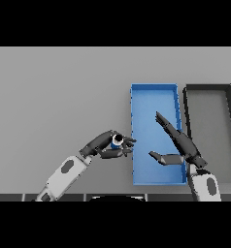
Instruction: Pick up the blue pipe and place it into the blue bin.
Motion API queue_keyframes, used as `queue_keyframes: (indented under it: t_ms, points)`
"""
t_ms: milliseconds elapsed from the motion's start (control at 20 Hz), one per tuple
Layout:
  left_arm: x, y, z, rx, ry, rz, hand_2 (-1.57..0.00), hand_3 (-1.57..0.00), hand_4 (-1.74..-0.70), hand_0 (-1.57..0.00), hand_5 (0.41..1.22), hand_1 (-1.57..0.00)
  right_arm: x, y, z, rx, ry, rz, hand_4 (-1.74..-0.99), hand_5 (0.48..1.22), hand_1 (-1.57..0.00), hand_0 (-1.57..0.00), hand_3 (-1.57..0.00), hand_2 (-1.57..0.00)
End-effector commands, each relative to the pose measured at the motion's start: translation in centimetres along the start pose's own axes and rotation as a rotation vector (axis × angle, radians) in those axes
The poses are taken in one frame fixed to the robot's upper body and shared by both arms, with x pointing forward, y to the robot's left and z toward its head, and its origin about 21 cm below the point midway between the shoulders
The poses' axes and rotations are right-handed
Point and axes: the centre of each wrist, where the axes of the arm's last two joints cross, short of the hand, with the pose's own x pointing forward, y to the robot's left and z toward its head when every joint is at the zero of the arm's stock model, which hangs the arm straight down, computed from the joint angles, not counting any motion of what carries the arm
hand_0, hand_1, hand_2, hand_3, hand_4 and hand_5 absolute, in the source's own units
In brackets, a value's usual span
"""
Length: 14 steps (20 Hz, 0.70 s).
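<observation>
Blue pipe (117,141): short piece, held in the left hand (105,145), fingers and thumb curled round it. Sits just beside the blue bin's (154,87) left wall, near the lower half, not yet over the inside. Can't tell if it's lifted clear of the worktop (59,97) or how high.

Handling, my read: rigid, light, small. Smooth round body, so probably slippery and will roll if dropped on the flat. Only the pale open end and a bit of blue show between the fingers; the rest is hidden, so length is unclear. Best hold is across the body mid-length, thumb opposite fingers, which looks like what the left hand has now.

Right hand (178,143): spread wide, fingers straight, holding nothing, hovering over the right side of the blue bin. It could crowd the drop zone, though there's free bin floor on the left side.

Count: one blue pipe, one blue bin, one dark bin (208,87) just right of the blue one, two hands. Nothing visible inside either bin.

Next step, as I judge it: carry right over the wall, then release low.
</observation>
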Motion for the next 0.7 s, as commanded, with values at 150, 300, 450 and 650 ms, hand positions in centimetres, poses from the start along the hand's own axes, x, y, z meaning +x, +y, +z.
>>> queue_keyframes:
  t_ms: [150, 300, 450, 650]
  points:
    - [0.2, 0.1, -0.3, -0.001, 0.008, -0.015, -1.57, -1.44, -1.73, -1.57, 1.221, -1.57, 2.8, 0.9, -2.5, 0.178, -0.034, 0.033, -1.301, 0.520, 0.00, 0.00, 0.00, 0.00]
    - [0.0, -0.3, 0.3, -0.007, 0.002, -0.018, -1.57, -1.43, -1.73, -1.57, 1.221, -1.57, 4.9, 1.5, -3.9, 0.281, -0.058, 0.060, -1.297, 0.526, 0.00, 0.00, 0.00, 0.00]
    - [0.0, 0.0, -0.3, -0.007, 0.007, -0.005, -1.57, -1.44, -1.73, -1.57, 1.221, -1.57, 5.9, 2.3, -6.1, 0.363, -0.071, 0.105, -1.304, 0.532, 0.00, 0.00, 0.00, 0.00]
    - [-0.1, -0.1, -0.3, -0.024, -0.015, -0.004, -1.57, -1.47, -1.73, -1.57, 1.221, -1.57, 6.2, 3.4, -8.3, 0.463, -0.070, 0.119, -1.260, 0.531, 0.00, 0.00, 0.00, 0.00]
